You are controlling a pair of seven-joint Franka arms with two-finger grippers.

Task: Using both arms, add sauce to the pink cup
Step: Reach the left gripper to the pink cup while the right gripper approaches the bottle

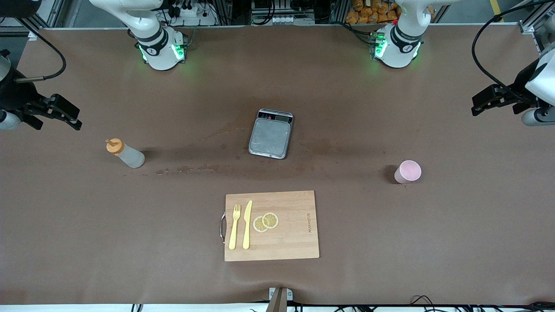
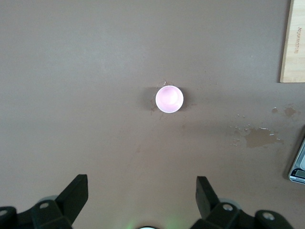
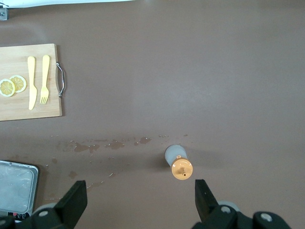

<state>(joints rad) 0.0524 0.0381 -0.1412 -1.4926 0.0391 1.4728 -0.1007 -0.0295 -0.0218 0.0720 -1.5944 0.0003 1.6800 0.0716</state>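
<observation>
Front view: 2 black grippers, right (image 1: 65, 113) and left (image 1: 488, 102), hung spread and empty at the table ends, translucent orange-capped sauce bottle (image 1: 125, 153) and pale-pink tapered cup (image 1: 408, 171) standing well apart; both upright, light, likely toppled by off-centre grasps.

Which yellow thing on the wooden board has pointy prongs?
The fork. It has prongs at its end farther from the front camera, while the knife lying beside it has a smooth blade. The fork lies closer to the cutting board's metal handle.
</observation>
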